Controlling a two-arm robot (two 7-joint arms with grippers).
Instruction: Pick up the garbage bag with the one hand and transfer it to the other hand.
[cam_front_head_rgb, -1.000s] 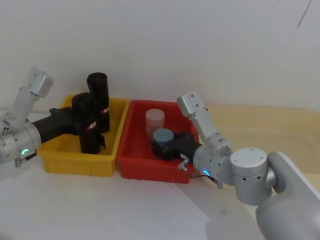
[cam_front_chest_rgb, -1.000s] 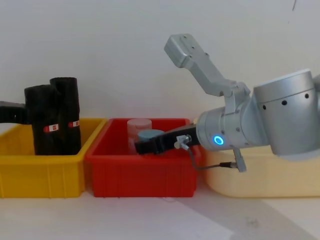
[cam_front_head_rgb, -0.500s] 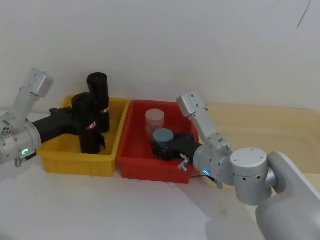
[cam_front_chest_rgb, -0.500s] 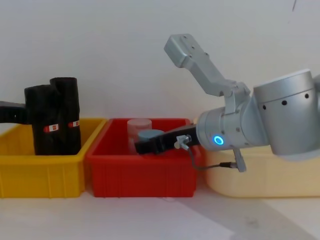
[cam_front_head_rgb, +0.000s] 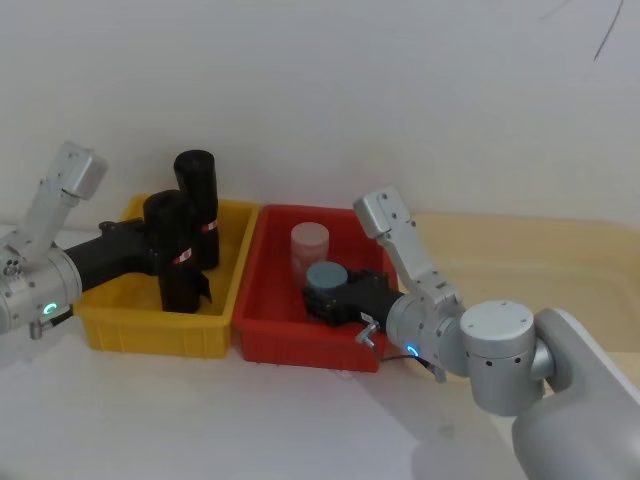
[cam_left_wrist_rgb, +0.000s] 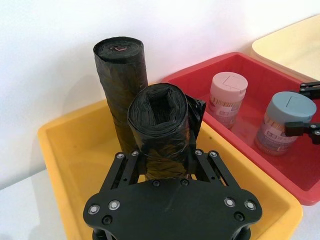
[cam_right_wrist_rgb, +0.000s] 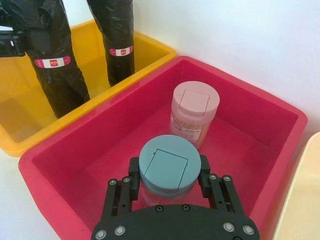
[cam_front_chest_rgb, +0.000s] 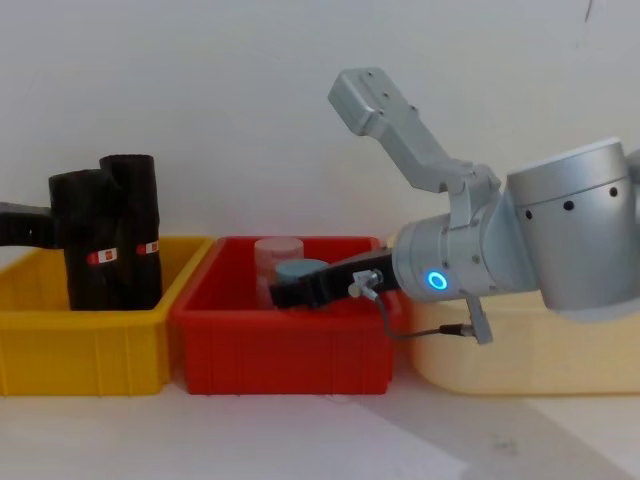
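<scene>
The garbage bag (cam_front_head_rgb: 175, 250), a black roll with a red-and-white label band, stands upright in the yellow bin (cam_front_head_rgb: 150, 335). My left gripper (cam_front_head_rgb: 172, 262), on the green-lit arm, reaches in from the left and is shut on it about halfway up. In the left wrist view its fingers (cam_left_wrist_rgb: 126, 162) clamp both sides of the roll (cam_left_wrist_rgb: 162, 130). A taller second roll (cam_front_head_rgb: 198, 200) stands just behind. My right gripper (cam_front_head_rgb: 325, 295), on the blue-lit arm, sits in the red bin (cam_front_head_rgb: 300, 345), shut on a clear jar with a grey-blue lid (cam_right_wrist_rgb: 169, 167).
A clear jar with a pink lid (cam_front_head_rgb: 310, 245) stands behind the held jar in the red bin. A shallow cream tray (cam_front_head_rgb: 560, 260) lies to the right of the red bin. The white wall rises close behind the bins. Bare white tabletop (cam_front_head_rgb: 250, 420) lies in front.
</scene>
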